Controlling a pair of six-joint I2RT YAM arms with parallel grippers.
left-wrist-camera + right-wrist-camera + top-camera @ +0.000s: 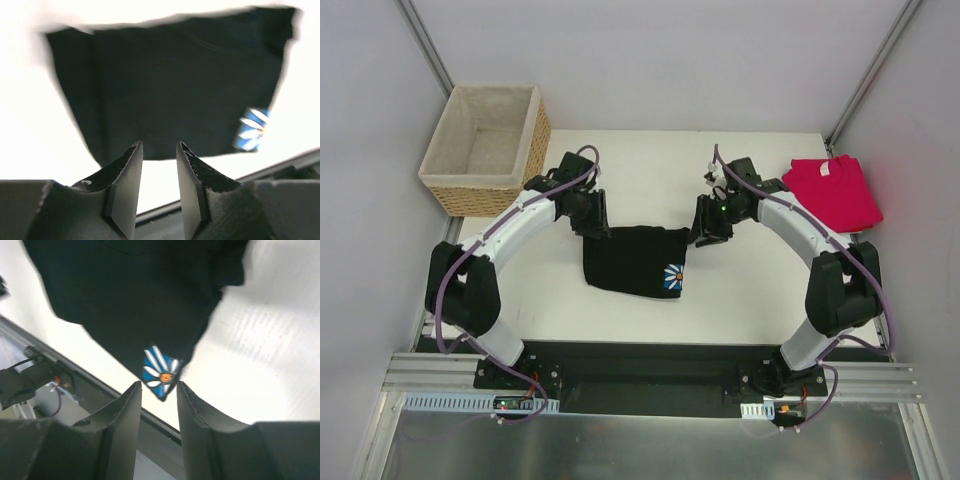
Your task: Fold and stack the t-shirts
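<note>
black t-shirt [632, 260] flat, clear of parted left gripper [158, 146], right gripper [158, 386]

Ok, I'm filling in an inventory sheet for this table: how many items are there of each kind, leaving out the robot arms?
T-shirts: 2 (black t-shirt, pinkish-red t-shirt)
Baskets: 1 (wicker basket)
Total: 3
</note>
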